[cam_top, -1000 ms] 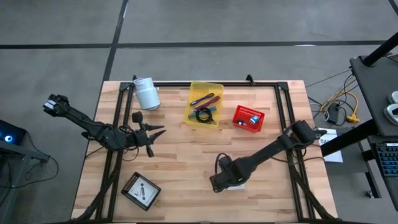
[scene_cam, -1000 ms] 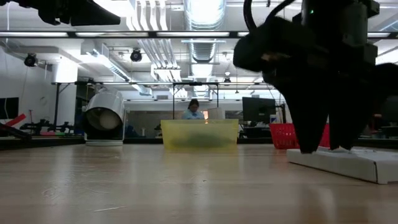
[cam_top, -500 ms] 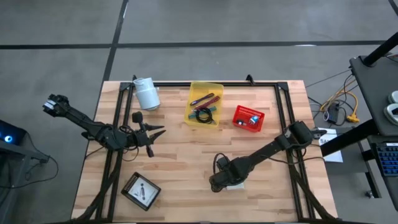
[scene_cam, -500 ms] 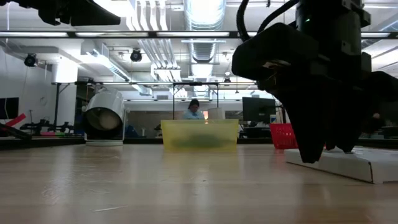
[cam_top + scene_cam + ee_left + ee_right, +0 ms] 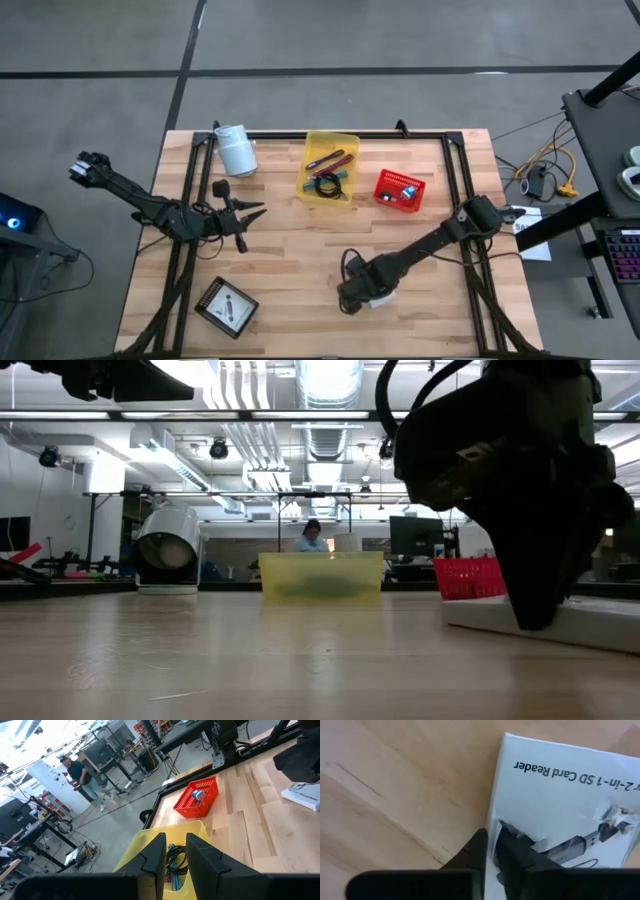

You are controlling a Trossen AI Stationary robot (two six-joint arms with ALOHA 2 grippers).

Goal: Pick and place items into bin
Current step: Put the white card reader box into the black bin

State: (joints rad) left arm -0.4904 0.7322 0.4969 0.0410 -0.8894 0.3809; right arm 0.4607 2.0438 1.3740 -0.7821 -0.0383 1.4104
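Box [image 5: 560, 800]: "2-in-1 SD Card Reader"

Right hand [image 5: 491, 851] has closed on the white box's [image 5: 560, 795] edge.

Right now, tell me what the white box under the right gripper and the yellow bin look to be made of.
White box: likely thin printed cardboard, matte, with a dented edge where the right gripper pinches it. Yellow bin: probably translucent plastic; contents show dimly through its wall.

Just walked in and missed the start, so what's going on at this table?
The right gripper has closed on the edge of a white SD card reader box lying flat near the table's front. The left gripper waits mid-table, holding nothing. A yellow bin and a red basket at the back already hold small items.
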